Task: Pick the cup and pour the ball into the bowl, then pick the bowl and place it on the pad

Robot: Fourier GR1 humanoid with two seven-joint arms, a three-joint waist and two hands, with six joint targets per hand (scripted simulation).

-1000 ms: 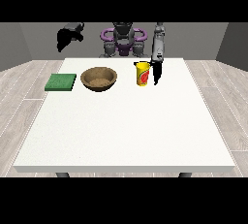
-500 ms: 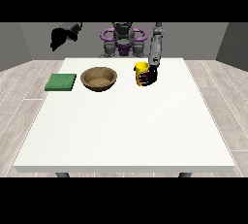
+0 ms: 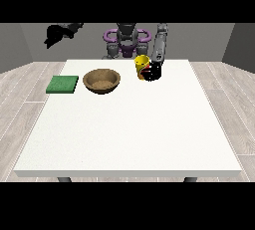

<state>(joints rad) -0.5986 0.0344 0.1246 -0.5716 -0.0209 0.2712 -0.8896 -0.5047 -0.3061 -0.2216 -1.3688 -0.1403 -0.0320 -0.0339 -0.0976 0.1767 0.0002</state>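
We see the cup (image 3: pixel 142 65) as a small yellow cylinder with a red mark low on its side, held just above the white table (image 3: pixel 129 129), close to its far edge, a little towards the right-hand corner. Its long axis runs nearly vertical with the open mouth facing up, though it appears tipped slightly towards the view's left. We cannot make out the ball inside it.

The bowl (image 3: pixel 101 80) is brown, round and shallow, mouth up, set to the left of the cup and near the same far edge. The pad (image 3: pixel 63 84) is a flat green square lying just beside the bowl, towards the table's far-left corner; the 2 are apart.

The hand at the view's right (image 3: pixel 154 72) hangs at the end of a grey forearm that comes down steeply from the robot's shoulder. The black hand sits against the cup's right side, and its fingers look wrapped round the lower part of the cup.

The hand at the view's left (image 3: pixel 53 35) is raised high, off the table's far-left corner and well clear of everything on it. We cannot tell how its fingers lie.
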